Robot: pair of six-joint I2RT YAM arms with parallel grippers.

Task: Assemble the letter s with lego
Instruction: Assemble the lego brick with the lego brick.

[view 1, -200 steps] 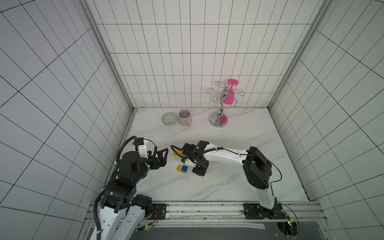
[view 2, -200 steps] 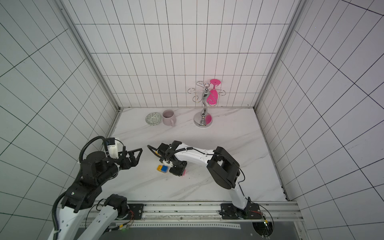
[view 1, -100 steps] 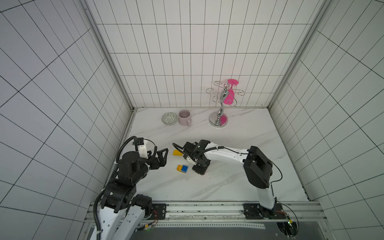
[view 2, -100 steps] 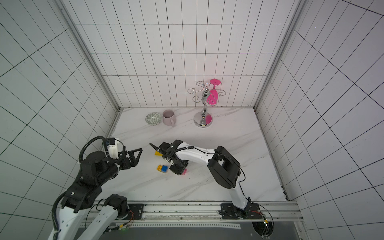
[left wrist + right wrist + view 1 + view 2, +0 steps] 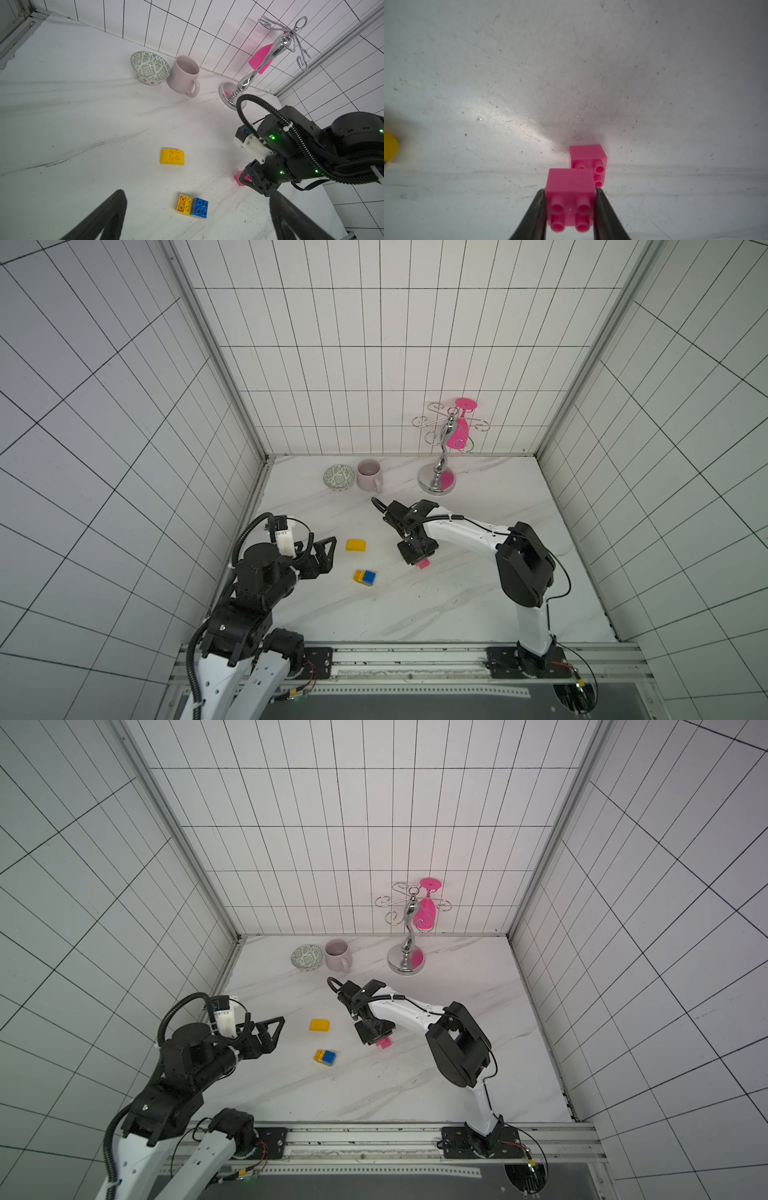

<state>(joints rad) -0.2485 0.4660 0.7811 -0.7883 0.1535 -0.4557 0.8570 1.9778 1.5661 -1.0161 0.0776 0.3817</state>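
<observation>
Glossy plastic pink cube [image 5: 570,180] — scuffed, marble-look table [image 5: 488,62]; mirror-bright, smooth metal stand [image 5: 246,80].

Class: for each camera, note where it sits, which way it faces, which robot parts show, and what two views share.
Both top views: high over the front rail, facing down at the table; both arms.
Left wrist: on the left arm, facing the mug; open left gripper, right arm.
Right wrist: on the right arm, facing down at the table; right gripper shut on pink cube.
Shared: rounded yellow brick, in top and left wrist views.
</observation>
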